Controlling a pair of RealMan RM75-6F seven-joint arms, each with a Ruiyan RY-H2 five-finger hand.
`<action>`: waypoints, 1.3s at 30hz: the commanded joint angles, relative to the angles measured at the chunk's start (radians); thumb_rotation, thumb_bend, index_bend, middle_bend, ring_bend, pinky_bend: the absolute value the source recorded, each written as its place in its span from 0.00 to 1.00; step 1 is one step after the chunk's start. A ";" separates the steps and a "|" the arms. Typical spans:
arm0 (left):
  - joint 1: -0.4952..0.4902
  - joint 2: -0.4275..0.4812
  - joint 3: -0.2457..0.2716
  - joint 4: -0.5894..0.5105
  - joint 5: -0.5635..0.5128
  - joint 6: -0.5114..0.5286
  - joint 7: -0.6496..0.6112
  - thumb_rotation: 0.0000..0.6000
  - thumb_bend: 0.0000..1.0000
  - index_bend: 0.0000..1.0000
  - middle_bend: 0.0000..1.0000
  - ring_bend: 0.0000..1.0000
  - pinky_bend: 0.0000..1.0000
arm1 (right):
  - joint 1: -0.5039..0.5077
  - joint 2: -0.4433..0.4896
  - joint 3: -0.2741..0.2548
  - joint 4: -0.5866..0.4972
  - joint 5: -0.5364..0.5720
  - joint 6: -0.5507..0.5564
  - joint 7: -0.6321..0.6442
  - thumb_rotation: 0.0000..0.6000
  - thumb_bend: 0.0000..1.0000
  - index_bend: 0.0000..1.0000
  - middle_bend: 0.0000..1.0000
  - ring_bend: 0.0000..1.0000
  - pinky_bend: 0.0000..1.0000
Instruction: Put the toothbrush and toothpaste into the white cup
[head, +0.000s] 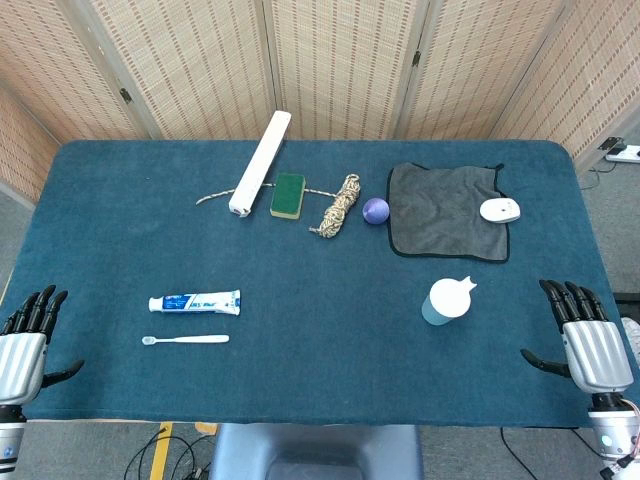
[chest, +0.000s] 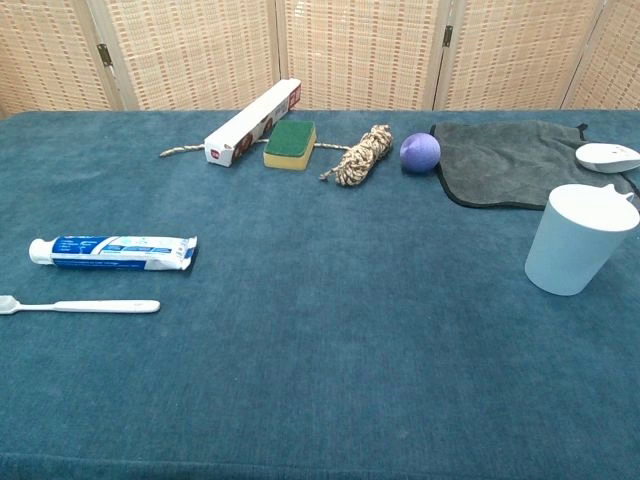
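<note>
A white and blue toothpaste tube lies flat on the left of the blue table. Just in front of it lies a white toothbrush, parallel to the tube. The white cup stands upright on the right side. My left hand hovers above the table's left front corner, fingers spread, holding nothing. My right hand hovers above the right front corner, also open and well right of the cup. Neither hand shows in the chest view.
Along the back stand a long white box, a green and yellow sponge, a coiled rope, a purple ball and a grey cloth with a white computer mouse on it.
</note>
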 joint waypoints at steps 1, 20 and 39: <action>0.000 0.000 -0.001 -0.001 -0.001 0.001 0.001 1.00 0.17 0.07 0.05 0.07 0.22 | 0.001 0.000 0.000 0.000 -0.001 -0.001 0.000 1.00 0.00 0.00 0.12 0.08 0.13; 0.015 0.006 0.005 -0.006 0.003 0.023 -0.006 1.00 0.17 0.07 0.05 0.07 0.22 | 0.092 -0.009 0.016 0.008 0.001 -0.126 -0.011 1.00 0.00 0.00 0.12 0.07 0.13; 0.040 0.009 0.010 0.006 -0.029 0.027 -0.013 1.00 0.17 0.07 0.05 0.07 0.22 | 0.386 -0.078 0.060 0.083 0.077 -0.528 -0.050 1.00 0.00 0.00 0.06 0.03 0.13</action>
